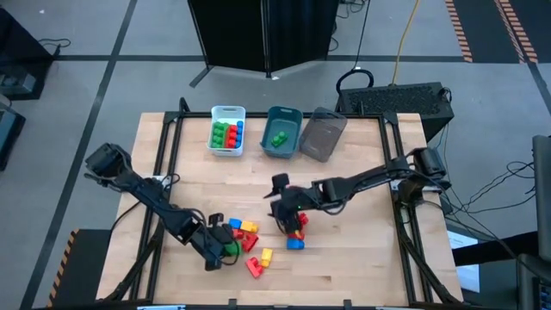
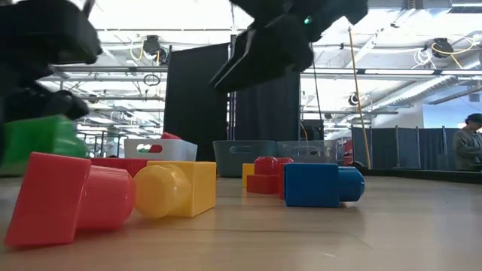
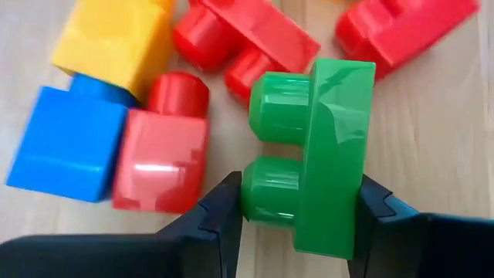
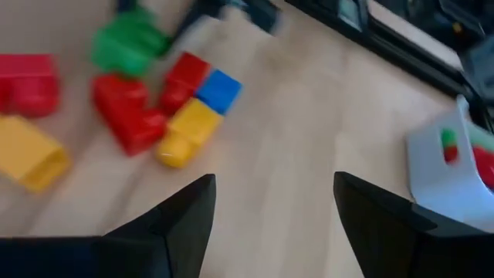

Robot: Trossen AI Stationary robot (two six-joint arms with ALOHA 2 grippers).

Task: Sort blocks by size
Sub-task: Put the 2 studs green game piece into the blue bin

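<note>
A green block [image 3: 324, 154] with two round studs is held between the two dark fingers of the left gripper [image 3: 297, 220]. The fingers are closed partway and press on both sides of the block, one on the stud side and one on the flat back. In the high view the left gripper [image 1: 220, 247] is seen low on the table, with the green block [image 1: 231, 248] in it.

Just past the left gripper's fingertips, more blocks are found on the wood. A red block [image 3: 164, 158] is just beside the green one, and a blue block [image 3: 68, 143] is touching that red one. A yellow block [image 3: 116, 42] lies a little farther from the fingers. Two more red blocks [image 3: 247, 42] are seen beyond the green one.

The right gripper [image 1: 284, 207] is held above the table, to the right of the pile. Its fingers [image 4: 177, 220] are spread wide and nothing is held between them. Under it a small bunch of blocks [image 1: 298, 234] is seen, red and yellow and blue. It may be just over them, but how high it hangs cannot be told well from above.

Far from both grippers, three bins are lined up at the back of the table. Red, green and blue blocks are kept in the white bin [image 1: 227, 113]. One green block is kept in the teal bin [image 1: 282, 116]. The grey bin [image 1: 322, 135] is next to it.
</note>
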